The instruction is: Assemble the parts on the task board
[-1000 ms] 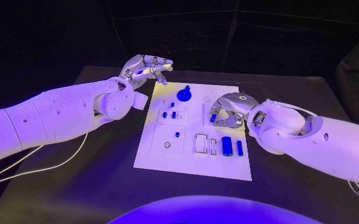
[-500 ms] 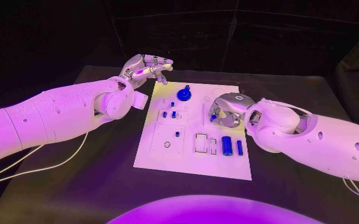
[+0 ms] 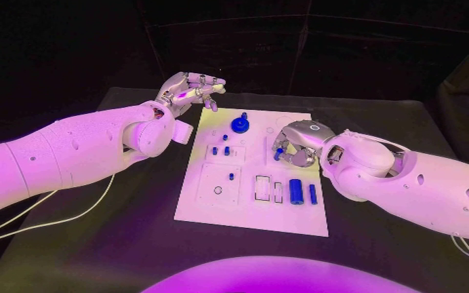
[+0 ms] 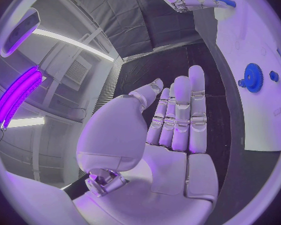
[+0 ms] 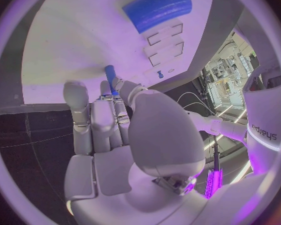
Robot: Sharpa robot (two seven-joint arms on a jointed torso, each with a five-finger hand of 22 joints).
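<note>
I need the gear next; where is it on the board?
In the head view the blue gear sits near the board's far edge, left of centre, between the left hand and the right hand.

- The black table (image 3: 117, 239) carries everything.
- The white task board (image 3: 210, 208) lies flat in the middle of the table.
- A thin white cable (image 3: 59, 217) lies on the table, left of the task board.

The task board (image 3: 252, 201) looks like matt white plastic. The blue gear (image 3: 240, 126) and blue cylinder (image 5: 157, 7) seem smooth plastic. The right hand (image 5: 125, 135) has glossy shells; the table (image 3: 117, 239) is matt black.
</note>
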